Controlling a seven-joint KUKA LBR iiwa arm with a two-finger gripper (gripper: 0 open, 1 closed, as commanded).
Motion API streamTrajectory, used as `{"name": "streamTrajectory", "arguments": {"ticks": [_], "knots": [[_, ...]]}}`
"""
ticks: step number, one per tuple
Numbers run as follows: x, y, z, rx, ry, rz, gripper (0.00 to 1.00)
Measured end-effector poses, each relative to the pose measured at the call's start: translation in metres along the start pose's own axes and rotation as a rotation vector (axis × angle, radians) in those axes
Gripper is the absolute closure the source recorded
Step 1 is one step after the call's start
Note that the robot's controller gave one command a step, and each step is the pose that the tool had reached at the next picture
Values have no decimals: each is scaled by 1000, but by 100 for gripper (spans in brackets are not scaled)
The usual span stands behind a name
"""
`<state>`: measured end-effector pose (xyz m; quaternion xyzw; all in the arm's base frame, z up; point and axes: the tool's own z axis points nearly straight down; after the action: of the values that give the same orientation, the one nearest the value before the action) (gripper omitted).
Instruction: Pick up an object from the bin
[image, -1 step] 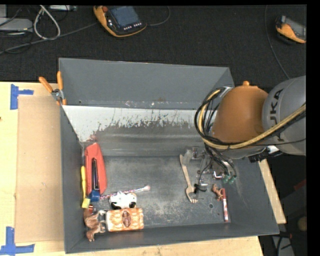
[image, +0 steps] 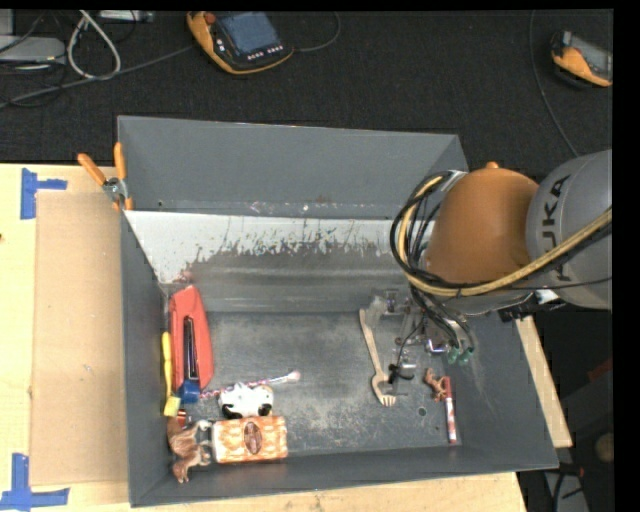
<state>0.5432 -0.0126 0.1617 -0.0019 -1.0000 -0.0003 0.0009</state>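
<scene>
grey metal bin (image: 300, 170) | arm (image: 575, 230) lettered "kuka" | beside wooden fork (image: 377, 350)

My claw (image: 405, 370) low over the right floor of the grey bin (image: 300, 170), pale fork-tipped stick (image: 373, 345) just beside it, red-and-white rod (image: 450, 415) near, red case (image: 190, 335), cow toy (image: 246, 400), orange packet (image: 250, 438) along the left wall

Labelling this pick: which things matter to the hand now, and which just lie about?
Likely in play: hand; beige fork right beside it; small red-brown stick near it, at the right.
Lying about: red flat tool, black-and-white toy cow, orange packet, heaped at the left.
</scene>
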Motion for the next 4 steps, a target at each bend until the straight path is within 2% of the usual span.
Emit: {"name": "streamTrajectory", "arguments": {"ticks": [1, 2, 3, 4], "knots": [[22, 66, 19, 0, 3, -12, 0], [26, 113, 21, -2, 2, -19, 0], [50, 147, 92, -1, 6, -108, 0], [67, 168, 86, -3, -9, -36, 100]]}}
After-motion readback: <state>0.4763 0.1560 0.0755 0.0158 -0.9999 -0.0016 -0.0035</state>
